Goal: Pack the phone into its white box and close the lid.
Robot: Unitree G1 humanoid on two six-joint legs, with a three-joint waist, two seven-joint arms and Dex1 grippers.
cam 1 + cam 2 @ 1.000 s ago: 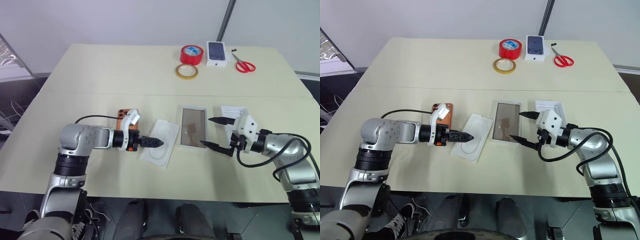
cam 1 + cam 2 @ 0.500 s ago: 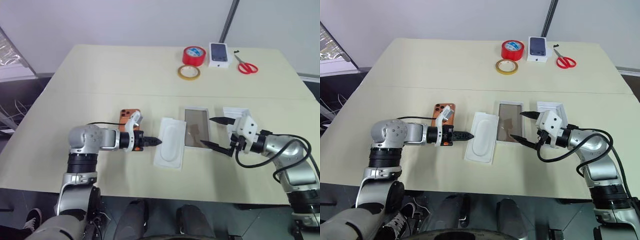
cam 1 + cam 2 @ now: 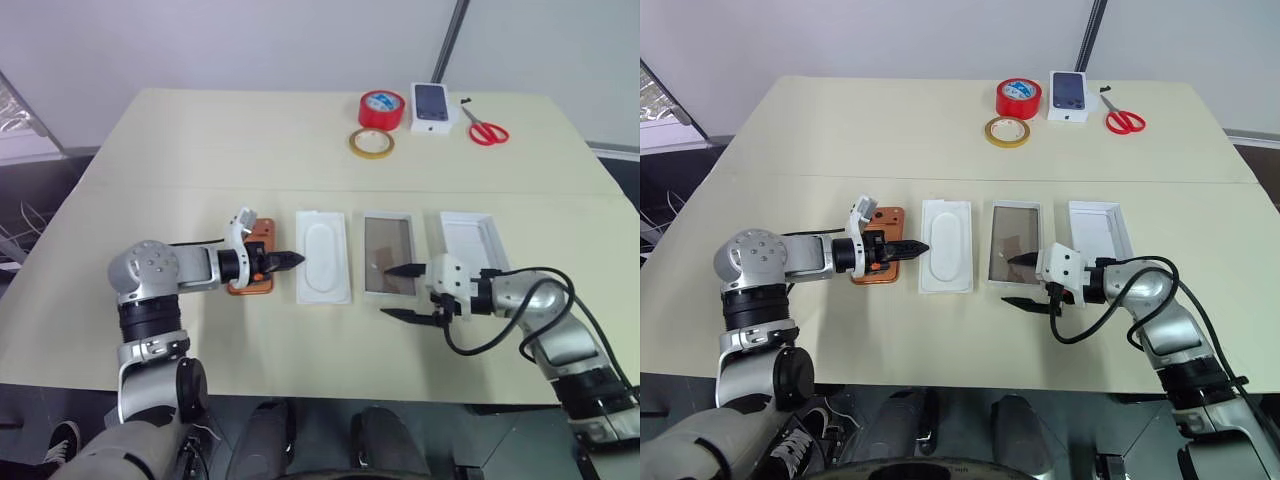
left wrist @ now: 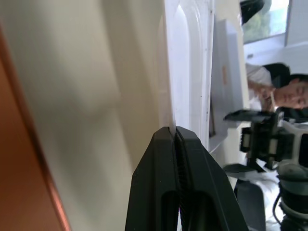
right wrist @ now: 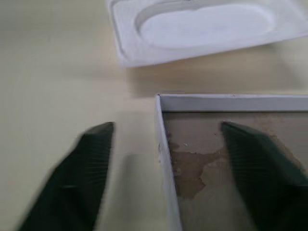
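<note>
The white insert point(image 3: 324, 255) has swung straight, now parallel beside the white box point(image 3: 391, 267). The left gripper point(image 3: 296, 260) fingers pinch the insert's edge. The right gripper point(image 3: 404, 291) fingers straddle the box's near wall, spread.

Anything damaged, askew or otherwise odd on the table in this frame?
The white box has a scuffed floor: a darker brown, torn-looking patch near one short end. The white insert, phone and lid lie in a tidy row with it.
</note>
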